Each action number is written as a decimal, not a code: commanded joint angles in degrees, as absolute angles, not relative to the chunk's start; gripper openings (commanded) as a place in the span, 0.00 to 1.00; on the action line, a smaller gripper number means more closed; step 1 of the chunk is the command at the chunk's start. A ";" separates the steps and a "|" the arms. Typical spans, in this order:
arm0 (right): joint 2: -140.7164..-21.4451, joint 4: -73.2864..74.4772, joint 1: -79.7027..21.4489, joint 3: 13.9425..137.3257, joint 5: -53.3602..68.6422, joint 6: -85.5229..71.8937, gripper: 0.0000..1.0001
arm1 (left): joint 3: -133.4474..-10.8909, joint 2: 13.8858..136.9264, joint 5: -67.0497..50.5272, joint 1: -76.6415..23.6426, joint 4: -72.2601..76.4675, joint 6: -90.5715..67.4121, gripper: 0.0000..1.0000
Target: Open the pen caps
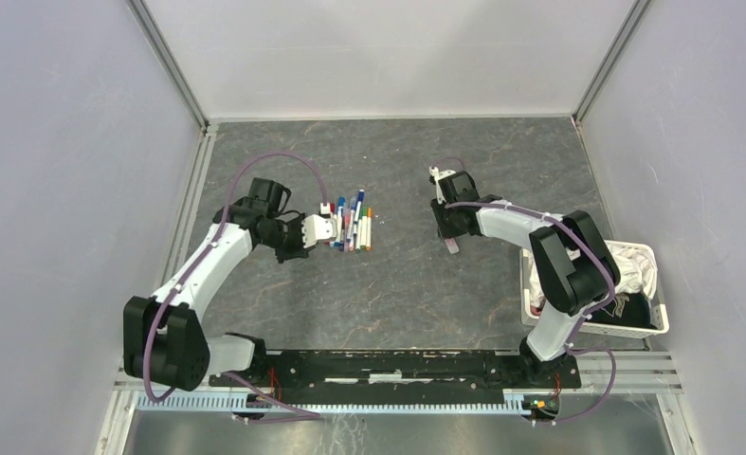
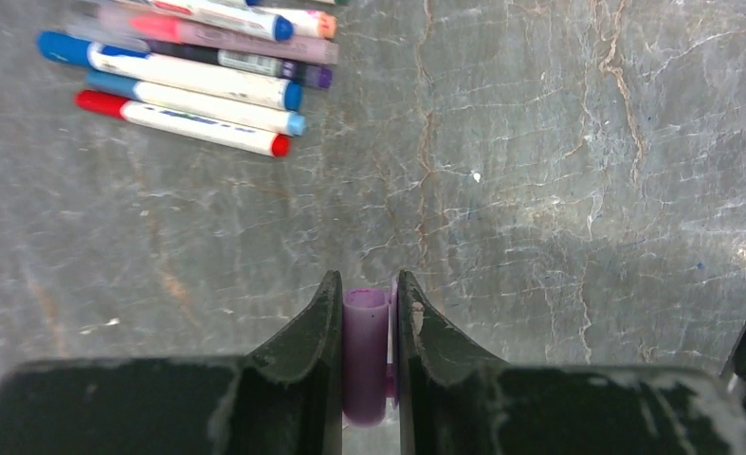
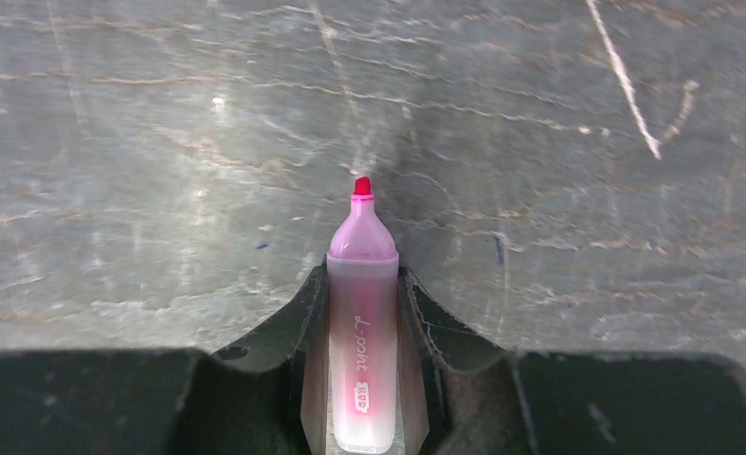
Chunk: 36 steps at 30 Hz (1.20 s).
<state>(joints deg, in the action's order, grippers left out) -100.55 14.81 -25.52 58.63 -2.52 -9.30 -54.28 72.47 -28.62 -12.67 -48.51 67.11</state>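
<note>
Left wrist view. Left gripper point(image 2: 367, 289): jaws closed on a short purple plastic pen cap point(image 2: 366, 351), held lengthwise between them above the grey veined tabletop point(image 2: 558, 171). Row of slim white-barrelled pens point(image 2: 193, 95) with blue, red, purple and orange ends: lying flat, side by side, beyond the jaws and to their left, apart from the gripper.

Right wrist view. Right gripper point(image 3: 362, 284): jaws clamped on a thick pale pink-lilac highlighter pen point(image 3: 362, 351), pointing outward, its red nib point(image 3: 362, 186) bare with no cap on it.

Top external view. The two grippers are well apart, the pen row just beside the left one. White slatted plastic basket point(image 1: 642, 252) holding cloths point(image 1: 625, 275): at the table's right edge, near the right arm's base.
</note>
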 commanded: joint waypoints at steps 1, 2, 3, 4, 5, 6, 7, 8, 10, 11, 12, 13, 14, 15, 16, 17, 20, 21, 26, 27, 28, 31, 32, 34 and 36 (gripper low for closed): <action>-98.64 10.61 -25.65 56.01 -14.67 -9.53 0.01 | -50.13 75.25 -28.65 -12.74 -40.73 60.30 0.19; -98.30 10.09 -25.61 55.39 -15.08 -9.59 0.02 | -49.10 75.99 -27.64 -12.74 -39.47 60.25 0.19; -97.93 9.56 -25.50 54.82 -15.20 -9.67 0.05 | -48.27 76.74 -26.38 -12.72 -37.91 59.80 0.20; -97.75 9.32 -25.51 54.46 -15.29 -9.76 0.08 | -47.56 77.58 -25.54 -12.70 -36.64 59.41 0.20; -97.65 9.23 -25.55 54.36 -15.16 -9.78 0.10 | -46.95 78.39 -24.94 -12.66 -35.81 59.19 0.20; -97.72 9.35 -25.54 54.48 -14.99 -9.78 0.12 | -46.47 79.27 -24.57 -12.65 -35.33 59.22 0.20; -97.82 9.62 -25.49 54.65 -14.95 -9.84 0.16 | -46.02 80.04 -24.17 -12.65 -34.88 59.07 0.20; -97.91 9.81 -25.49 54.75 -14.88 -9.83 0.19 | -45.61 80.67 -23.77 -12.66 -34.35 58.95 0.20; -97.79 9.88 -25.46 54.54 -14.64 -9.85 0.21 | -44.42 81.81 -23.03 -12.58 -32.56 58.61 0.20; -97.68 9.84 -25.41 54.33 -14.59 -9.97 0.24 | -43.86 82.09 -22.81 -12.57 -31.84 58.69 0.21; -97.50 9.94 -25.45 54.32 -14.57 -10.07 0.27 | -43.40 82.40 -22.63 -12.57 -31.23 58.66 0.21; -97.31 10.01 -25.46 54.23 -14.34 -10.12 0.30 | -43.05 82.70 -22.60 -12.57 -30.71 58.56 0.21; -97.00 10.02 -25.45 54.23 -14.18 -10.11 0.32 | -42.79 83.04 -22.59 -12.57 -30.47 58.46 0.22; -96.74 10.18 -25.47 54.23 -14.15 -10.21 0.34 | -42.58 83.24 -22.59 -12.57 -30.19 58.24 0.22; -96.27 10.28 -25.46 54.14 -14.32 -10.32 0.39 | -42.34 83.45 -22.36 -12.57 -29.72 58.01 0.23; -95.75 10.37 -25.44 54.14 -14.42 -10.50 0.43 | -41.98 83.60 -22.00 -12.57 -29.25 58.02 0.24; -93.97 10.28 -25.44 54.12 -14.51 -10.91 0.47 | -41.52 84.29 -20.87 -12.57 -28.75 58.18 0.33; -93.38 10.28 -25.45 54.22 -14.40 -11.06 0.49 | -41.64 84.53 -20.64 -12.57 -28.92 57.93 0.37; -91.01 9.95 -26.12 55.23 -13.19 -12.71 0.52 | -43.10 84.17 -21.56 -12.57 -30.31 56.79 0.50; -90.66 9.80 -26.78 55.42 -13.39 -12.99 0.52 | -43.71 84.00 -21.83 -12.57 -30.86 56.54 0.54; -90.45 9.76 -27.57 55.96 -13.47 -13.17 0.52 | -44.33 83.88 -22.02 -12.57 -31.35 56.00 0.56; -91.04 9.82 -30.91 57.78 -13.30 -14.10 0.51 | -46.69 83.32 -22.44 -12.40 -33.67 55.38 0.58; -91.43 9.86 -31.97 58.54 -12.90 -14.52 0.51 | -47.65 82.97 -22.76 -12.25 -34.67 55.25 0.64; -93.26 10.13 -34.55 60.77 -12.11 -15.63 0.49 | -50.46 82.13 -24.10 -11.77 -37.32 54.35 0.68; -95.26 9.88 -37.04 63.06 -11.26 -16.92 0.48 | -54.10 81.04 -26.26 -11.19 -40.34 53.44 0.81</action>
<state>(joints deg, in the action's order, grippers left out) -92.79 11.25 -33.01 57.49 -12.25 -13.67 -47.05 83.61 -22.63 -12.21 -35.11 57.30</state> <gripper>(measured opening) 0.490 0.702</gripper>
